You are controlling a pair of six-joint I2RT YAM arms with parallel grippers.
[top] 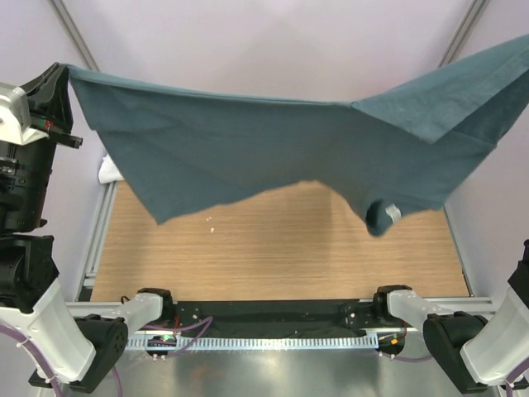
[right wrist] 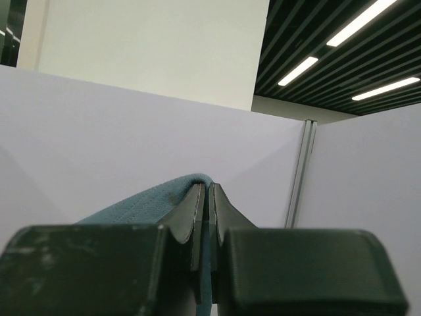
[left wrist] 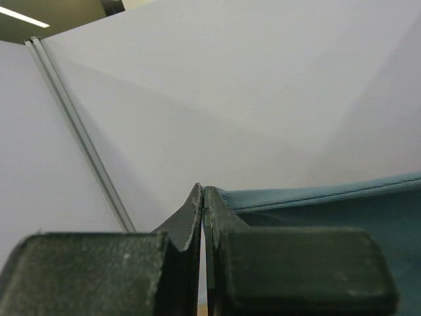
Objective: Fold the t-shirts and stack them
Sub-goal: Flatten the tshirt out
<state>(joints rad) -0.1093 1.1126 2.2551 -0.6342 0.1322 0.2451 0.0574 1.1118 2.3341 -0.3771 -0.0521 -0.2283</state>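
Observation:
The slate-blue t-shirt (top: 273,149) hangs spread in the air above the table, stretched between both grippers. My left gripper (top: 64,73) is shut on its upper left corner; in the left wrist view the gripper (left wrist: 202,192) is shut, with the blue hem (left wrist: 329,197) running off to the right. My right gripper (right wrist: 208,191) is shut on a fold of the blue cloth (right wrist: 145,205); it lies outside the top view, past the right edge. The white neck label (top: 393,212) hangs low on the right. A bit of the white t-shirt (top: 108,172) shows at the table's left edge, mostly hidden by the blue one.
The wooden table top (top: 273,248) lies below the hanging shirt, edged by metal rails (top: 97,240). Pale enclosure walls stand behind and at both sides. Both arm bases (top: 149,313) sit at the near edge.

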